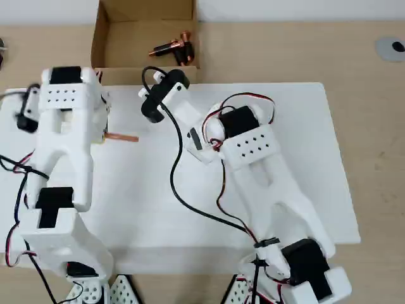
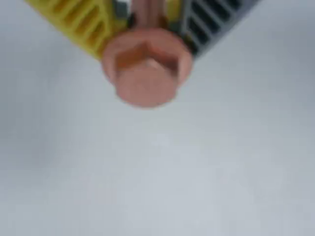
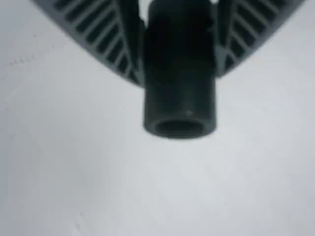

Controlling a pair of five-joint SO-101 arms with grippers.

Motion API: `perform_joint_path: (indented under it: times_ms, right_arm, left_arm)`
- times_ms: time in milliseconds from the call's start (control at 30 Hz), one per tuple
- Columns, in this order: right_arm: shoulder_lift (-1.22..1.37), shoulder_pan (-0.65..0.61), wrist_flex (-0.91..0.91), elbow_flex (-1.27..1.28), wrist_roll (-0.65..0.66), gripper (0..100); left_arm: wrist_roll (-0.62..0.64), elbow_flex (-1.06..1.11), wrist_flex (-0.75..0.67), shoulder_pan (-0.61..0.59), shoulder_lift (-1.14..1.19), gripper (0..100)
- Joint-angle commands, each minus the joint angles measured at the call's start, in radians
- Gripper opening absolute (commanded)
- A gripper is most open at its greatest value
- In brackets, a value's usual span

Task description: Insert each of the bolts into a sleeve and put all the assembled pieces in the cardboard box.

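My left gripper (image 2: 147, 12) is shut on a copper bolt (image 2: 146, 73), whose hex head faces the camera between a yellow finger (image 2: 81, 24) and a grey finger (image 2: 219, 19). From above, the bolt's shank (image 1: 124, 137) sticks out sideways from that gripper (image 1: 105, 134) over the white mat (image 1: 285, 202). My right gripper (image 3: 179, 39) is shut on a black sleeve (image 3: 179, 98), with the sleeve's open end toward the camera above the mat. The cardboard box (image 1: 104, 38) stands at the back and holds assembled copper-and-black pieces (image 1: 174, 47).
The right arm (image 1: 253, 149) stretches across the mat's middle toward the left arm (image 1: 63, 126), with black cables (image 1: 174, 183) looping beside it. A grey disc (image 1: 390, 47) lies at the table's far right corner.
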Motion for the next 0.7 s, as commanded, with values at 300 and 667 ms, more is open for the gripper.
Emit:
perform_joint_path:
  times_ms: [300,667]
  right_arm:
    - [-0.042,-0.015,-0.210,-0.166,-0.009,1.1]
    - [-0.433,0.007,-0.118,-0.047,-0.100,1.1]
  left_arm:
    - [-0.468,-0.437,0.189,0.005,-0.082,1]
    - [-0.703,-0.371,0.186,0.164,-0.364,1]
